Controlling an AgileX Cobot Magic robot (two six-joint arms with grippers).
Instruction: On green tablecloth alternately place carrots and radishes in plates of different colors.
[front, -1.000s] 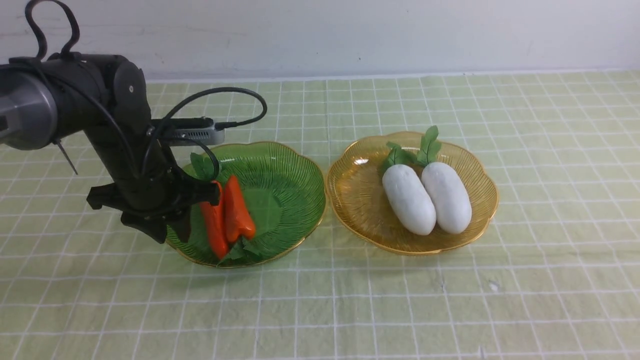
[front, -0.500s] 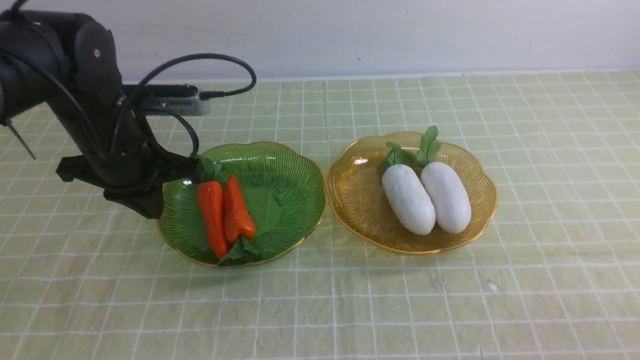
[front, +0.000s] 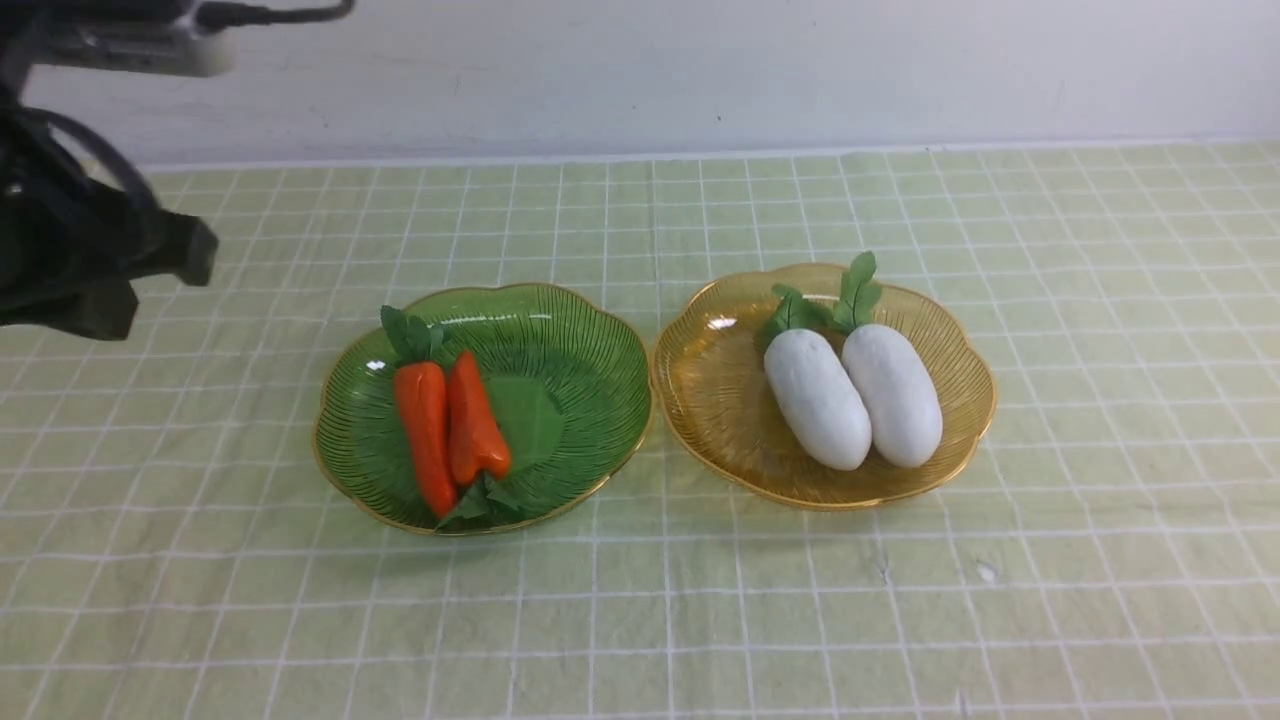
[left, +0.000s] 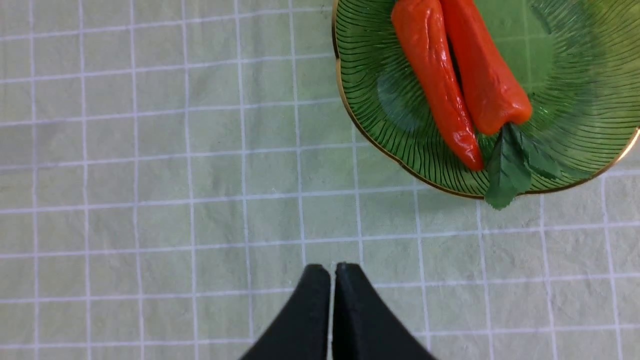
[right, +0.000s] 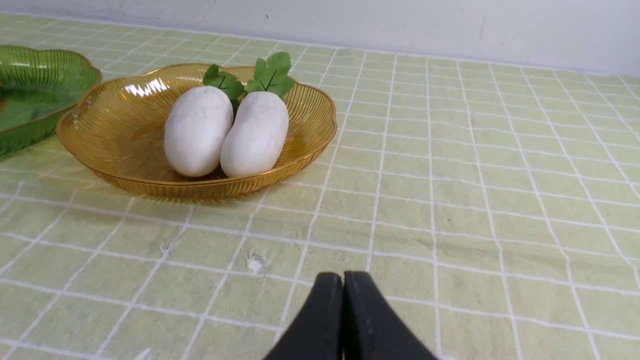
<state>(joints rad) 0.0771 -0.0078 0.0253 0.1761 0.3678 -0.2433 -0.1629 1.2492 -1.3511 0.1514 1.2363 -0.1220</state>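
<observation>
Your two carrots (front: 445, 430) lie side by side in the green plate (front: 590, 400), and both radishes (front: 850, 395) in the yellow plate (front: 720, 400). The carrots look shiny and slippery, so grab them mid-body. Your left gripper (left: 332, 272) and right gripper (right: 343, 280) are clenched, holding nothing.

— Where do the carrots lie?
— Both glossy orange carrots (front: 445, 425) lie side by side, touching, in the dark green plate (front: 590, 400), their leaf tufts at opposite ends.
— And the radishes?
— The two plump white radishes (front: 855, 395) rest flank to flank in the amber plate (front: 720, 400), leaves toward the wall. Both gold-rimmed plates sit just beside each other on the green tablecloth (front: 640, 620).
</observation>
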